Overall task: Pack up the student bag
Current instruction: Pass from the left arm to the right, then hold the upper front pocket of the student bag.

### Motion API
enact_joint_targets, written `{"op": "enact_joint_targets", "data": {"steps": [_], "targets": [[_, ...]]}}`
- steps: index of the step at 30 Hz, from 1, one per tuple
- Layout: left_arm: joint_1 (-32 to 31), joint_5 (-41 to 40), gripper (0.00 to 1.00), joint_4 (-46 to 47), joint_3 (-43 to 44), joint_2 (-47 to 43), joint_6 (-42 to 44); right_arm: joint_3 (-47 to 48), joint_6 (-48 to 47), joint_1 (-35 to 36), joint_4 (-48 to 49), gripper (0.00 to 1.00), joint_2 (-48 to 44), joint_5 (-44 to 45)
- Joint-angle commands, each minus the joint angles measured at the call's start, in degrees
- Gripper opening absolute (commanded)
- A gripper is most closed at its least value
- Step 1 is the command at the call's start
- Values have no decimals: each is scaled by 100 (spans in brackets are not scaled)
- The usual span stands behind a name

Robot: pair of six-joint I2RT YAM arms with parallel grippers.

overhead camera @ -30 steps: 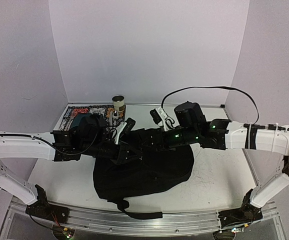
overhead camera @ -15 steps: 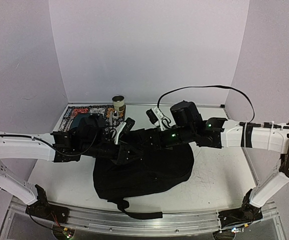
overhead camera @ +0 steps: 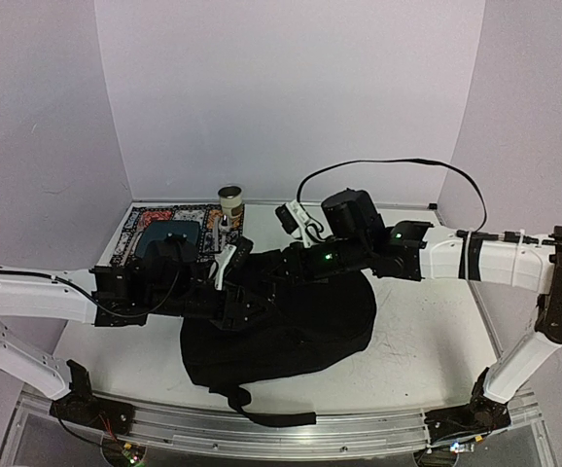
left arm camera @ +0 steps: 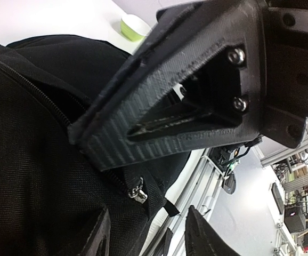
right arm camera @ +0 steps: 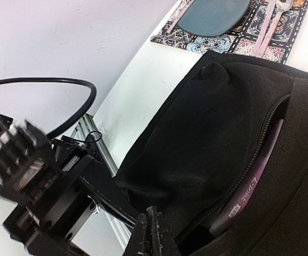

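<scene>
The student bag (overhead camera: pixel 291 331) is a floppy black backpack lying mid-table, one strap trailing over the front edge. Its zipper (right arm camera: pixel 271 128) gapes, and a pink pen-like item (right arm camera: pixel 252 186) shows inside. My left gripper (left arm camera: pixel 148 234) hovers over the bag's left side with its fingers (left arm camera: pixel 98 237) apart; only fabric and a metal zipper pull (left arm camera: pixel 138 190) lie below the gap. My right gripper (right arm camera: pixel 153 224) is shut, its tips against the bag's fabric near the opening. Both grippers meet over the bag's upper left (overhead camera: pixel 247 287).
A patterned mat (overhead camera: pixel 135 229) at the back left carries a dark teal plate (overhead camera: pixel 169 233) and pink spoons (right arm camera: pixel 274 21). A small tin (overhead camera: pixel 230 202) stands behind it, and a green cup (left arm camera: pixel 134 25) shows beyond the bag. A black cable (overhead camera: pixel 388 163) arcs above the right arm.
My left gripper has gone from shut to open and its arm has dropped a little. My right gripper has closed and moved left and toward the back.
</scene>
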Motion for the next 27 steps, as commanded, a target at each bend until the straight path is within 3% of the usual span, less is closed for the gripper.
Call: {"op": "enact_joint_targets", "data": {"steps": [1,6,9,16,27], "targets": [[-149,-417,51,51,196,247,-121,342,-129,-25,218,0,27,219],[-188,-736,51,27,290,556,-311,363,-111,-25,220,0,45,333],[-259,-782,46,21,392,720,-328,373,-83,-31,220,0,63,381],[-565,-828,2,27,381,748,-355,300,-216,-36,211,0,-13,1035],[-1207,-826,0,-177,327,656,-292,846,-797,-338,219,0,199,1535]]}}
